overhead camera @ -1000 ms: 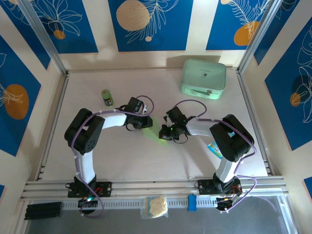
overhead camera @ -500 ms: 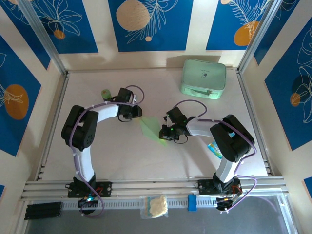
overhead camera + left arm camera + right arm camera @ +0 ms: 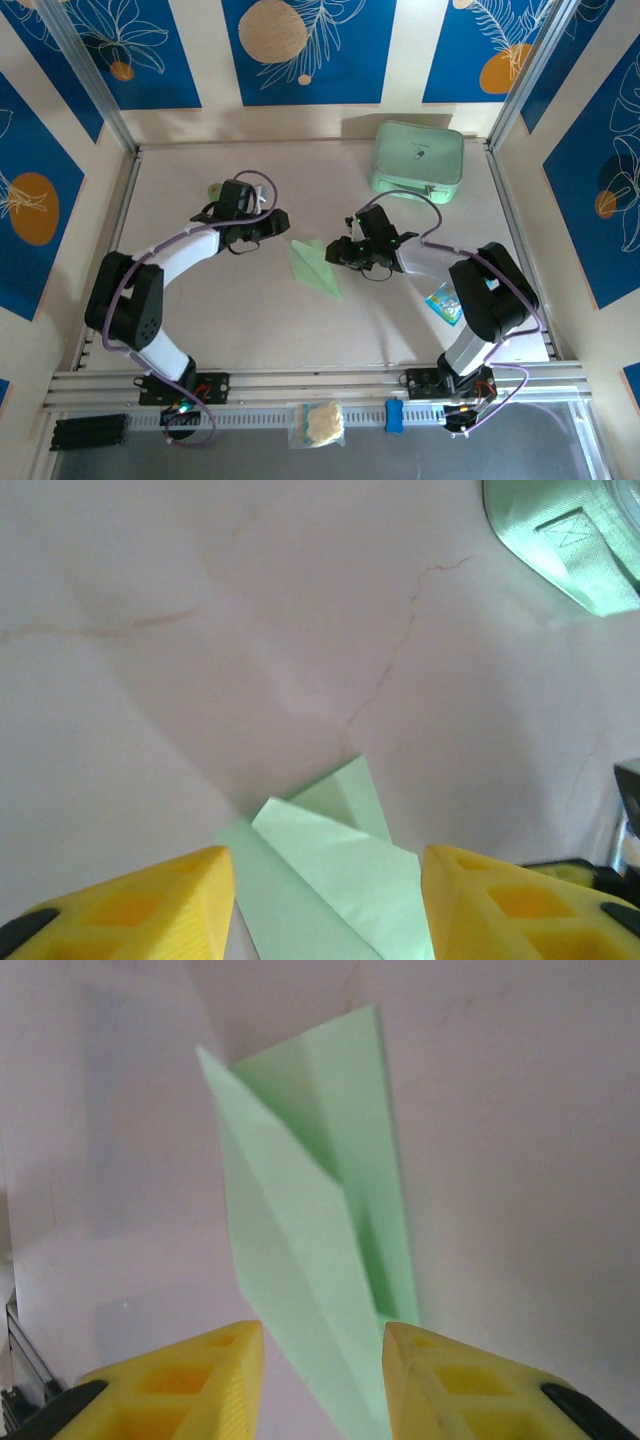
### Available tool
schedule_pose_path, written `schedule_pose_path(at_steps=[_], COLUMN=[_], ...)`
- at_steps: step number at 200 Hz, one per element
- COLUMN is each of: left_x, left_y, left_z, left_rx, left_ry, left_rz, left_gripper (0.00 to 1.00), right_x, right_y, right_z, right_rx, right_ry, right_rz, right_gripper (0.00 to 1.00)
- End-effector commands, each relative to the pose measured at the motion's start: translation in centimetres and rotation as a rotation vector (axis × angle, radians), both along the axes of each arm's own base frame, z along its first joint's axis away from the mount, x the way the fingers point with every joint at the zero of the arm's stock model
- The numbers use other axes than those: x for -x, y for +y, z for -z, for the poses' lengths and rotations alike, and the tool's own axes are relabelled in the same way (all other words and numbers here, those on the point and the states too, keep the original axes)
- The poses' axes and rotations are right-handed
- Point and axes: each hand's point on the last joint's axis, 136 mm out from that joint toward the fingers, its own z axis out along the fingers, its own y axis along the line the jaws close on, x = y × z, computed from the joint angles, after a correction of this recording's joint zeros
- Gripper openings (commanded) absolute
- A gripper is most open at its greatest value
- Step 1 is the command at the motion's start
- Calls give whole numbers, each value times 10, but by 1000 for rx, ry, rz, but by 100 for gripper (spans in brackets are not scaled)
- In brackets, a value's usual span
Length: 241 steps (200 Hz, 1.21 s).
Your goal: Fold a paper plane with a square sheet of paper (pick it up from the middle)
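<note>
Well to the left of the mint-green case (image 3: 418,160), at about its depth on the table (image 3: 250,330), we see a small green bottle (image 3: 214,190), half hidden behind the left arm. Nearer the case, and a little closer to the arm bases than it, the left gripper (image 3: 282,219) hangs unclenched and grips nothing. In its wrist view the yellow fingers (image 3: 130,900) stand apart, with an end of the pale green paper lying on the table between them.

The paper plane (image 3: 314,267) lies flat on the table, left of the case and nearer the arm bases, held by neither gripper. We make it out as a narrow pale green dart with a centre crease, its narrow end turned towards the bases.

Just past it, closer to the case, the right gripper (image 3: 334,252) is likewise unclenched. Its fingers (image 3: 190,1380) are spread either side of the plane's end without clamping it.

Nearer the bases than the case's right half, a small blue packet (image 3: 441,303) lies beside the right arm.
</note>
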Motion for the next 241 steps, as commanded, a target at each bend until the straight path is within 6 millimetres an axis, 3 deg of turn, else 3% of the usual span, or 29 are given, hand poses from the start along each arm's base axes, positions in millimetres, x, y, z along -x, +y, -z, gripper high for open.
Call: schedule_pose_path(at_steps=[1,116,148,180,241], left_x=[11,24,26,34,56], left_y=[-3,-4,-5,-10,-39], left_z=[-1,3,-2,-15,-44], left_rx=[90,185,207,262,445], left_ry=[39,53,42,13,15], left_rz=[-39,-62,-52,-15,123], left_gripper=[56,78,85,95,97], right_x=[-9,-17,-17,-21,-16], right_y=[8,39,40,42,38], right_z=[0,11,7,-14,-79], right_rx=[-30,-105,-120,-177,-340], right_ry=[4,24,9,-27,-56], right_rz=[-35,-177,-182,-170,-126], right_gripper=[37,25,15,4,3])
